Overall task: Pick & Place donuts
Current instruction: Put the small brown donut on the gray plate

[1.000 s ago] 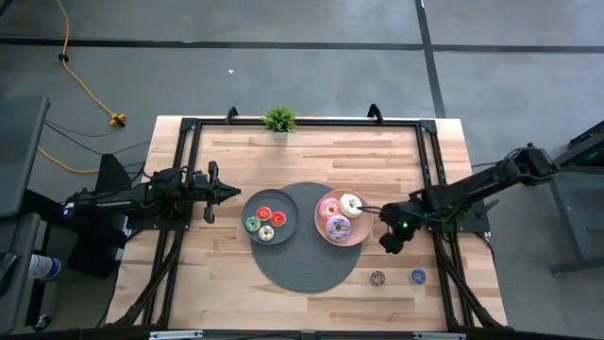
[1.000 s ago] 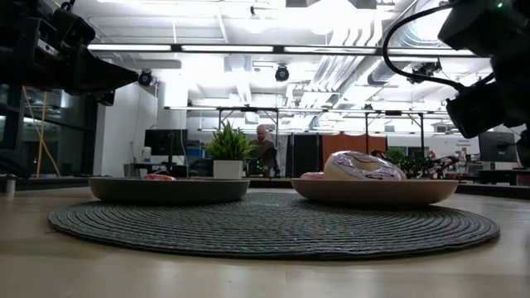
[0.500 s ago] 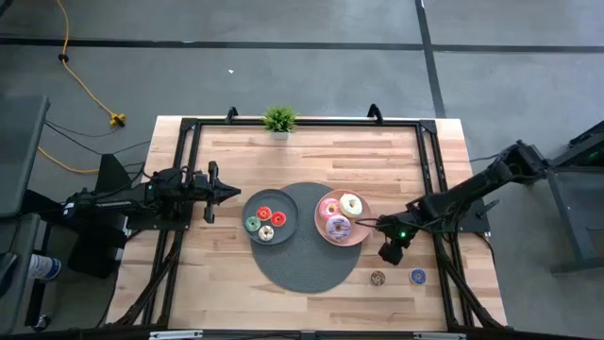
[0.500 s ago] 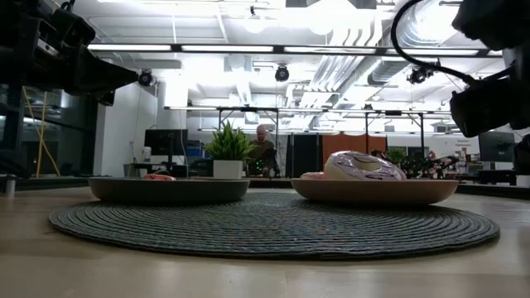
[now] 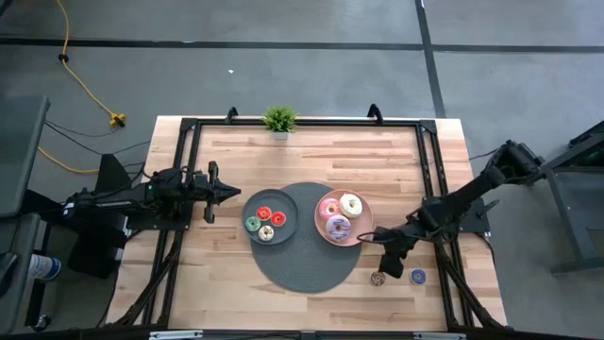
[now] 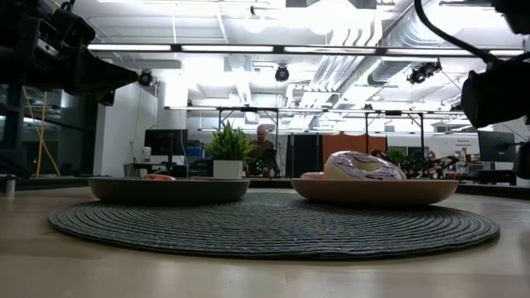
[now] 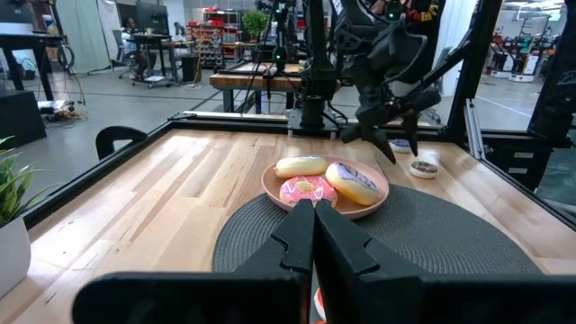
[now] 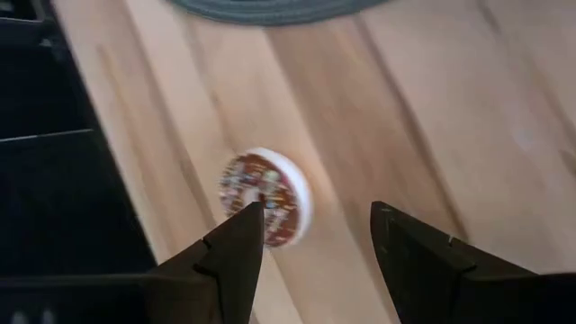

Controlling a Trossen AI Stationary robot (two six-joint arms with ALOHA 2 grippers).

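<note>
We see a brown donut [image 5: 377,278] lying flat on the bare wood of the surface [image 5: 311,156], near the front edge and just off the round mat [image 5: 304,255]. It is a small ring with a pale rim and a dark speckled top (the right wrist view shows it blurred [image 8: 264,196]). A blue donut [image 5: 417,276] lies near it, also on bare wood.

The right gripper [image 5: 391,251] hangs just above and behind the brown donut, fingers spread apart and empty; in its own view one finger [image 8: 236,245] overlaps the donut's edge, but we cannot tell whether it touches. Nothing lies between the gripper and the donut.

Further in, a pink plate [image 5: 321,229] sits half on the mat, holding three larger iced donuts: pink [image 5: 330,209], white [image 5: 351,203] and purple [image 5: 339,227]. A grey plate [image 5: 289,212] beside it, on the mat, carries four tiny donuts: two red [image 5: 265,213], one green [image 5: 252,225] and one cream [image 5: 266,232].

The left gripper [image 5: 234,193] waits at the grey plate's left side, above the surface, fingers pressed together and holding nothing. A potted plant [image 5: 279,121] stands at the far edge.
</note>
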